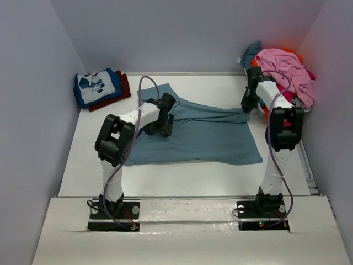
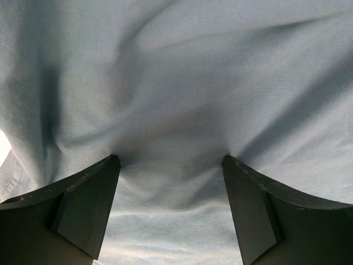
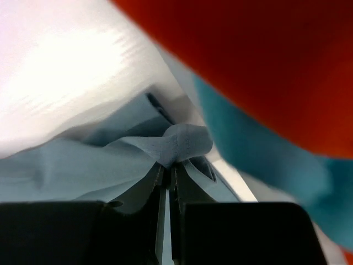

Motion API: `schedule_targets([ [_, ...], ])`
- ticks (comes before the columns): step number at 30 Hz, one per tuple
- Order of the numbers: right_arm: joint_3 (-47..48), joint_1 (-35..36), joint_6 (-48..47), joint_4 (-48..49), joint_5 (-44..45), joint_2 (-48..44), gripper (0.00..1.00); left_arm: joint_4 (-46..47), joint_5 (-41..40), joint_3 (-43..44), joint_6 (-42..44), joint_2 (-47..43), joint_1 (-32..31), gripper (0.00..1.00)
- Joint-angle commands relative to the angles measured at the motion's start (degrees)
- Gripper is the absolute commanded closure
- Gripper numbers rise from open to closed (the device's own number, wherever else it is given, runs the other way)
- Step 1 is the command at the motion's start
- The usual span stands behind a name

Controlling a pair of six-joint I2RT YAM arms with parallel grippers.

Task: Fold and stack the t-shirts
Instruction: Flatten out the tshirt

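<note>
A plain slate-blue t-shirt [image 1: 204,135] lies spread on the white table. My left gripper [image 1: 161,128] is open with its fingertips [image 2: 113,162] pressed down on the shirt [image 2: 176,83] near its left part. My right gripper [image 1: 246,107] is shut on a pinched fold of the same shirt [image 3: 185,144] at its far right corner. A folded blue tee with white cartoon print [image 1: 96,86] lies on a dark red one [image 1: 124,85] at the far left. A pile of pink [image 1: 287,69], red, orange and teal [image 1: 252,52] tees sits at the far right.
The pile rests in a white bin [image 1: 302,105] against the right wall. Grey walls close in the table [image 1: 182,176] on the left, back and right. Teal [image 3: 259,149] and red cloth [image 3: 248,55] hang close by my right gripper.
</note>
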Motion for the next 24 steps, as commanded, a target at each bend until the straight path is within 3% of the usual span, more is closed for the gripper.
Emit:
schedule_targets([
  [1,10.8,-0.3,-1.5,-4.0,1.0,-5.5,0.93,-1.1,-1.6,1.0,-0.3,-3.8,-0.8,0.12],
  [8,21.6,1.4,-3.2,-8.2,-3.0,-2.8,0.93,-2.2,-1.5,1.5,0.6,-2.4,-1.9,0.12],
  [18,27.3,2.4,-3.6,-9.3,-4.6,6.6,0.93,-2.3,-2.1,0.9,-0.1,-2.6,-4.5,0.12],
  [22,24.9,3.0,-3.5,-8.4,-5.0,6.7,0.93,-1.8,-3.4,5.1,-0.3,-1.7,-4.5,0.12],
  [24,23.6,3.0,-3.4,-8.4,-4.9,6.4,0.93,-3.8,-4.0,11.7,-0.8,1.9,-3.2,0.12],
])
